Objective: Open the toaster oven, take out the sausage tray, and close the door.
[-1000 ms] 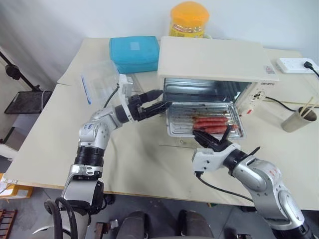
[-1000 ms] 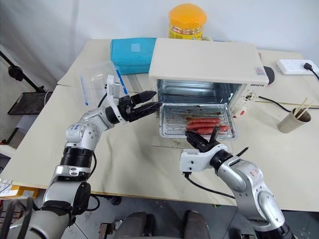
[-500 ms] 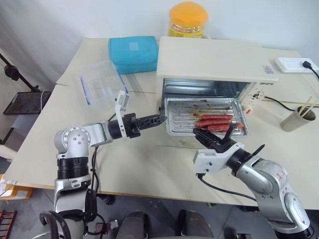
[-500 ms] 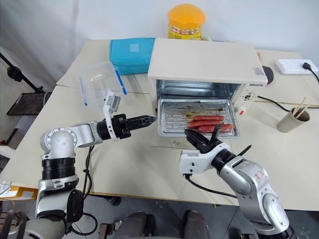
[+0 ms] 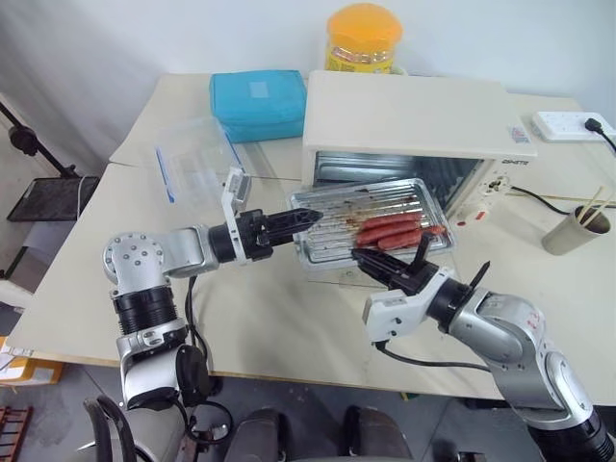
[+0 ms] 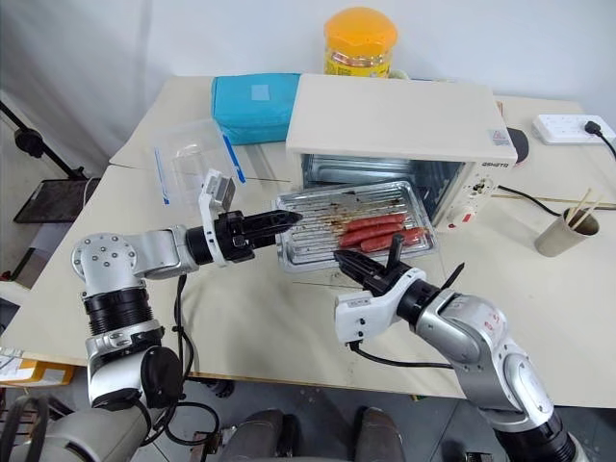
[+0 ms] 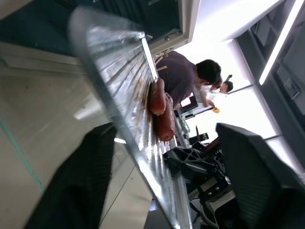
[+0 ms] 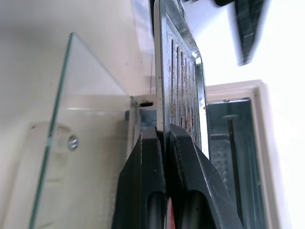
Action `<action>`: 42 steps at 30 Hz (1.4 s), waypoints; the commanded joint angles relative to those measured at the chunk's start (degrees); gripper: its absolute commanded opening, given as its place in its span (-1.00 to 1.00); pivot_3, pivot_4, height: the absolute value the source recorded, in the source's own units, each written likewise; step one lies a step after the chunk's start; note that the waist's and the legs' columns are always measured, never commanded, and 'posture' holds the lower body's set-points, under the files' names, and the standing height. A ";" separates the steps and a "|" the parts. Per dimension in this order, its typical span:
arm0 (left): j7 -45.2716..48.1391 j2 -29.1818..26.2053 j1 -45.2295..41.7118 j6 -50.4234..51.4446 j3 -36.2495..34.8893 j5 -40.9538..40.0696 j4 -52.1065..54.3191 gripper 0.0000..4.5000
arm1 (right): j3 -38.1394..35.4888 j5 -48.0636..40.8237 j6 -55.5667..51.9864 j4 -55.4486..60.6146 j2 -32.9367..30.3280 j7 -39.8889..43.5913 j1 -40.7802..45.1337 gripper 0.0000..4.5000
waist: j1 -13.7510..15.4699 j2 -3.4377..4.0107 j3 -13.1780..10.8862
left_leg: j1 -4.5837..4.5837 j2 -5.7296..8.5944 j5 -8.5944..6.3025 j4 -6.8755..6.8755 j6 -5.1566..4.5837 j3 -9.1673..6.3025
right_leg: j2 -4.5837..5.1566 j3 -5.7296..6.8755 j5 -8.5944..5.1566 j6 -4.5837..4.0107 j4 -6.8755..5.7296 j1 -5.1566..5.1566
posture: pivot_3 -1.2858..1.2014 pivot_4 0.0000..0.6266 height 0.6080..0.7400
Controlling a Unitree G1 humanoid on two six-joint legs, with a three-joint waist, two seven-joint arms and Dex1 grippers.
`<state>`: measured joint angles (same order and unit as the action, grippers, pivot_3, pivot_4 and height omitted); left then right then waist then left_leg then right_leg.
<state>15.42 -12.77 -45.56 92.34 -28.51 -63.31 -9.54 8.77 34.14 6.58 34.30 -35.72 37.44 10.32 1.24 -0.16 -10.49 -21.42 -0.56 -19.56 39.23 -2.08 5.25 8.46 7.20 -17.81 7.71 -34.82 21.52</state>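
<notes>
The cream-white toaster oven [image 5: 414, 120] stands open at the back of the table. Its glass door [image 8: 86, 90] lies folded down in front of it. The silver sausage tray [image 5: 332, 207] hangs out of the oven above the door, tilted, with red sausages [image 5: 395, 229] on its right half. My right gripper [image 5: 364, 258] is shut on the tray's near rim, seen edge-on between its fingers [image 8: 143, 157]. My left gripper [image 5: 304, 218] points at the tray's left end and is open, its fingers [image 7: 76, 181] on either side of the rim.
A teal pouch [image 5: 258, 101] and a clear plastic box with a blue edge [image 5: 192, 159] lie to the oven's left. A yellow jar [image 5: 364, 38] stands behind it. A power strip [image 5: 568, 123] and a cup of sticks [image 5: 576, 231] sit at the right. People [image 7: 190, 78] show in the background.
The right gripper has lifted the tray up and leftward, clear of the oven's mouth. The left gripper rolled and came to the tray's left end, its fingers narrowing around the rim.
</notes>
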 commanded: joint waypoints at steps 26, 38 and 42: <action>-45.04 1.25 12.36 -17.96 3.36 -49.69 2.79 -1.00 | -10.81 -29.11 4.73 0.31 -3.89 6.00 -7.31 0.33 | 0.25 -0.04 0.00 | 0.13 0.09 0.00 -0.02 0.00 0.04 | 0.00 -0.43 0.00 0.00 -0.04 -0.05 | 0.03 -0.52 1.00; -33.75 -5.64 26.63 -20.73 1.60 -49.69 14.20 -1.00 | -31.52 -53.77 0.16 -13.06 -7.51 12.92 -17.48 -0.68 | 0.12 -0.04 0.00 | 0.20 0.06 0.00 -0.07 -0.02 0.14 | -0.07 -0.61 0.00 -0.01 0.03 -0.09 | 0.03 -0.52 1.00; -33.81 -5.34 32.46 -24.70 -0.37 -49.69 18.91 -1.00 | -34.72 -56.94 -0.52 -22.45 -8.48 15.94 -16.97 -0.99 | 0.16 -0.04 0.00 | 0.20 0.09 0.00 -0.07 -0.03 0.14 | -0.01 -0.70 0.00 -0.01 0.07 -0.11 | 0.03 -0.52 1.00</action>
<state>-19.60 -18.22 -14.75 69.87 -27.04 -110.94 5.30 -23.24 -20.22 6.13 14.76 -42.70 51.58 -6.94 1.40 -0.20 -10.49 -21.21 -0.47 -19.56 39.16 -2.11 5.39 8.44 6.48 -17.81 7.70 -34.73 21.41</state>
